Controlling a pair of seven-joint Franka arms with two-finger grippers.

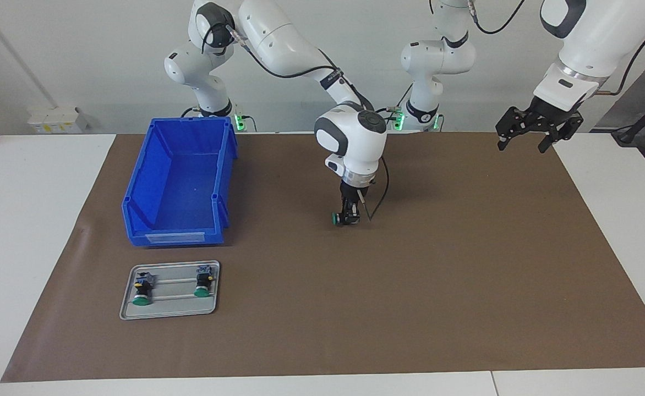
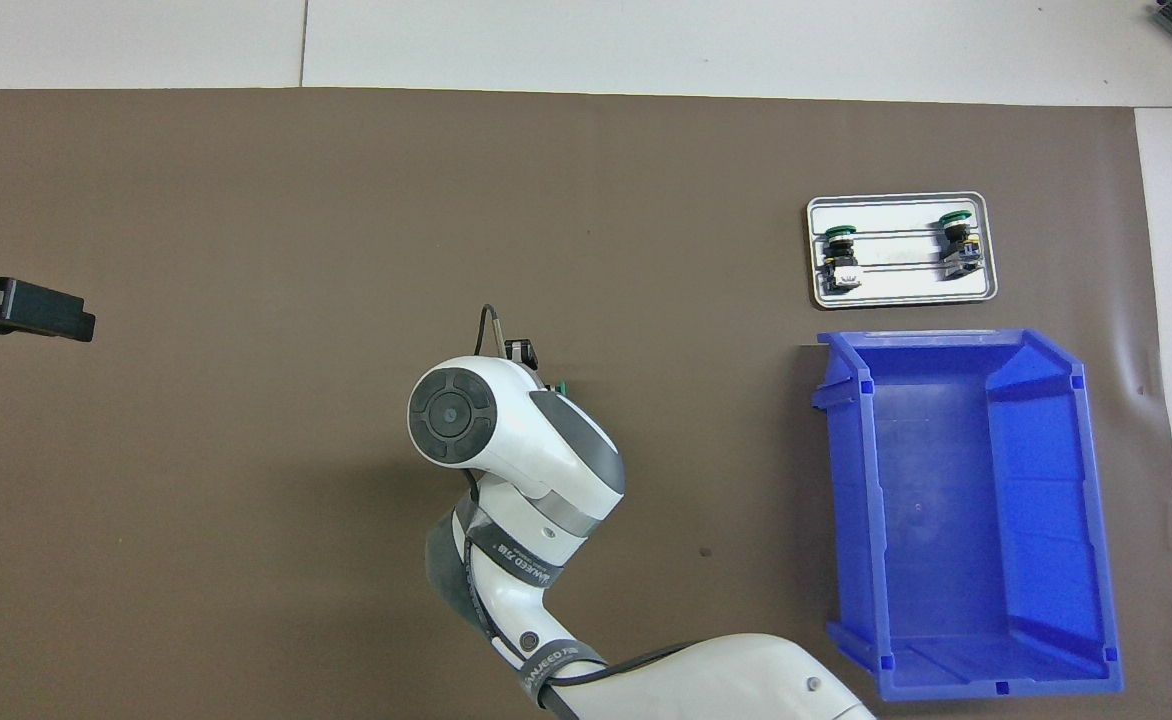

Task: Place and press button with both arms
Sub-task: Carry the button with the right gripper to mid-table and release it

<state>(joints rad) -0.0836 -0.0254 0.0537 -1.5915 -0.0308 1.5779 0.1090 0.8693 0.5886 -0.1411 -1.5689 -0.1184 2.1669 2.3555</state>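
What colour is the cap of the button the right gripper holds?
Green; the button in the right gripper shows best in the facing view.

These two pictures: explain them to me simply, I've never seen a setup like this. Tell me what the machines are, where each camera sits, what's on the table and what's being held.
The white jointed machines are two robot arms at a table covered by a brown mat. One picture faces them from across the table; the other looks down from above their end.

The right gripper is down at the middle of the mat, shut on a green-capped push-button. The left gripper waits open in the air over the left arm's end of the table, holding nothing.

A grey tray carries two more buttons. A blue bin sits beside the tray, nearer to the robots, with nothing visible inside it.
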